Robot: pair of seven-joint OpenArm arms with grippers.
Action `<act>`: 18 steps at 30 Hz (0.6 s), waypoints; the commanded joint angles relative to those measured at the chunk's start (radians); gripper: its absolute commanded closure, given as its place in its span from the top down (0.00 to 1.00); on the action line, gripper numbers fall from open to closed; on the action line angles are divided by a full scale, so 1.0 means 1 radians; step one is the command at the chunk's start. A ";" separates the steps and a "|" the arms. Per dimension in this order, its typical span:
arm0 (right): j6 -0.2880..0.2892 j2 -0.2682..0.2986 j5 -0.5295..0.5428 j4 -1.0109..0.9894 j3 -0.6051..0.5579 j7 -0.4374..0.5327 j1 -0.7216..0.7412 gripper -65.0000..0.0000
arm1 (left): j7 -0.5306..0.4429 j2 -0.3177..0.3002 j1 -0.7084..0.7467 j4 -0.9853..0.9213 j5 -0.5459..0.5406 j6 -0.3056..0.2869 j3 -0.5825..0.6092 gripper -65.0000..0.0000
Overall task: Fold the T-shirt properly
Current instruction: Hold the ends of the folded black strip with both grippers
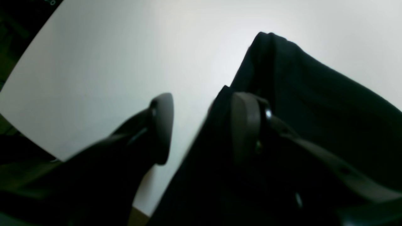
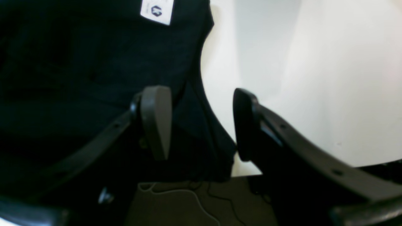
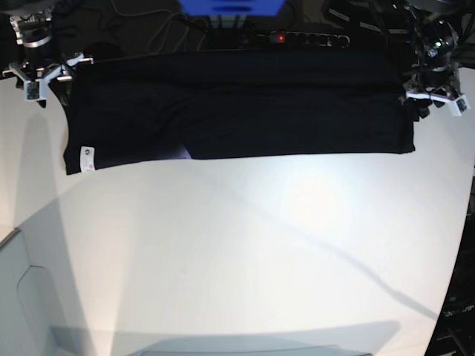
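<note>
The large plain black cloth T-shirt (image 3: 237, 107) lies spread as a long band across the far side of the smooth white surface (image 3: 237, 252), already doubled over lengthwise by the look of it, with its small white tag (image 3: 86, 157) at the near left corner. From where I stand it looks light and limp, the sort of cloth that sags between two holds and drags along in wrinkles if pulled from one side only. It should not be slippery or fragile, but a thin edge is easy to miss, and a pinch may catch only the top layer.

The right hand (image 2: 201, 122) sits at the far left corner with its fingers spread, one over the cloth and the other over bare surface, the shirt's edge running between them and nothing pinched. The left hand (image 1: 201, 125) is at the far right end, also spread, one finger against the dark fold and one over the white.

My guess is that the two end edges are the places to grip, both layers at once, so the band lifts evenly.
</note>
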 commanded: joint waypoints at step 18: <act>0.013 -0.053 0.175 0.034 -0.154 0.022 -0.047 0.49 | -0.019 0.001 -0.004 0.129 -0.004 0.006 -0.067 0.45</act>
